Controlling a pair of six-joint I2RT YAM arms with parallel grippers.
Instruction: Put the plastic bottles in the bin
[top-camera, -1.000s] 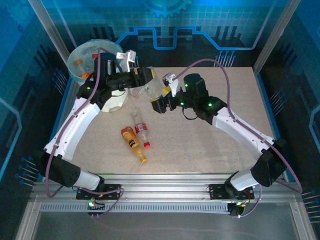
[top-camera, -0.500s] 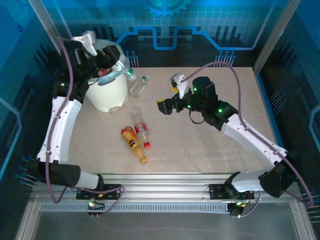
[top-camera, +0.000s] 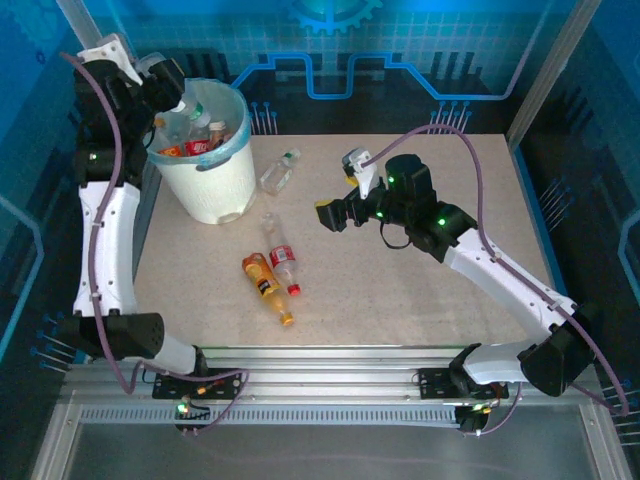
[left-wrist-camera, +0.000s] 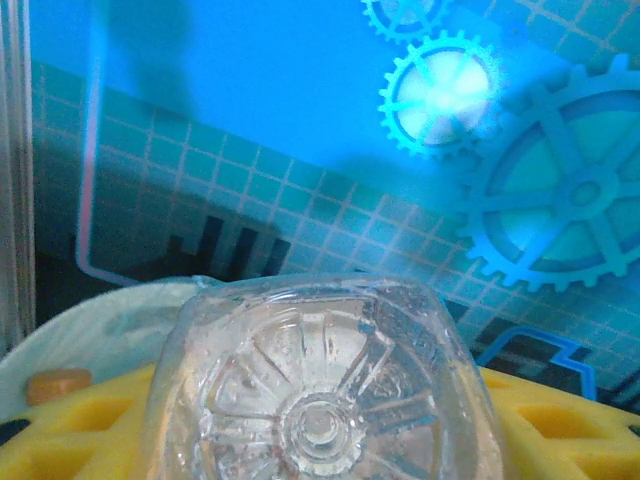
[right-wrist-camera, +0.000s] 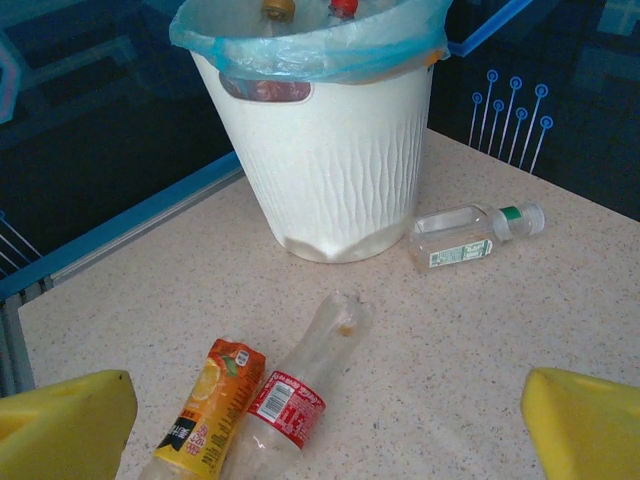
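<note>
The left claw (top-camera: 163, 88) clamps a clear plastic bottle (left-wrist-camera: 320, 400) just above the big round white bag-lined bin (top-camera: 215, 188), while the right claw (top-camera: 328, 214) gapes wide, well right of the bin.

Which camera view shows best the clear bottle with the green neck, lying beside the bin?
The right wrist view: the clear bottle is large there, label and green neck plain, beside the bin. The top external view shows it small, right of the bin.

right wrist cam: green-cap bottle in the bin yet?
No, the green-cap bottle lies on its side on the table, beside the bin.
</note>
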